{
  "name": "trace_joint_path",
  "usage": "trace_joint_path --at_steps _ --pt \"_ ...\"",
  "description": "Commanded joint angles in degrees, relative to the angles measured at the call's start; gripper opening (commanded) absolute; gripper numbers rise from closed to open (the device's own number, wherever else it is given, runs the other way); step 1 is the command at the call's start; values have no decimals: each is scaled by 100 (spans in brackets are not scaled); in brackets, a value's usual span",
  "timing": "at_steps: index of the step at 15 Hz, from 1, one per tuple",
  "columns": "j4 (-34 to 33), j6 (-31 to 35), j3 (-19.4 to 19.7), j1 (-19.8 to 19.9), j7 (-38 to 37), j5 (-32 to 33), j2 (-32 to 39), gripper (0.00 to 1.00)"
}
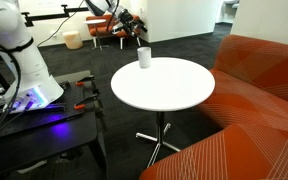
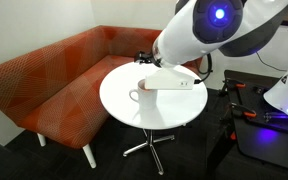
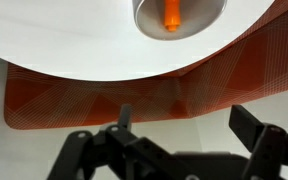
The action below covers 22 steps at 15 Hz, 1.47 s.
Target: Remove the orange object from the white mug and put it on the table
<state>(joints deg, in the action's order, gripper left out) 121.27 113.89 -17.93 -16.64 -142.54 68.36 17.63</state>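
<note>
The white mug (image 1: 144, 57) stands near the far edge of the round white table (image 1: 169, 90); it also shows in the other exterior view (image 2: 144, 95) on the table (image 2: 159, 110). In the wrist view the mug (image 3: 199, 14) is at the top edge, seen from above, with the thin orange object (image 3: 171, 15) standing inside it. My gripper (image 3: 184, 125) is open and empty, its two black fingers spread wide, at a distance from the mug. In an exterior view the gripper (image 1: 129, 22) hangs above and beyond the mug.
A large orange sofa (image 1: 259, 90) curves round the table, also in the other exterior view (image 2: 54, 80). The dark bench (image 1: 44, 125) carries the robot base. Orange armchairs (image 1: 104, 30) and a pale stool (image 1: 74, 40) stand far behind.
</note>
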Motion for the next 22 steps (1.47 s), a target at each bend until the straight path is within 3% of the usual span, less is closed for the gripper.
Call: trace_joint_path --at_steps 1,9,11,14,16,19,21,22 --pt "-321 -87 147 -145 -332 -101 342 100" --pt "-937 -321 328 -334 -416 -221 1084 100" --pt "-1034 -309 364 -381 -398 -211 1181 74" --pt "-1064 -190 374 -405 -347 -204 1206 49" --pt "-990 -107 363 -386 -354 -216 1133 39" --pt "-901 23 347 -328 -306 -260 1049 32" --pt "-842 195 323 -260 -211 -341 1000 38" --pt "-829 248 311 -234 -136 -452 986 47"
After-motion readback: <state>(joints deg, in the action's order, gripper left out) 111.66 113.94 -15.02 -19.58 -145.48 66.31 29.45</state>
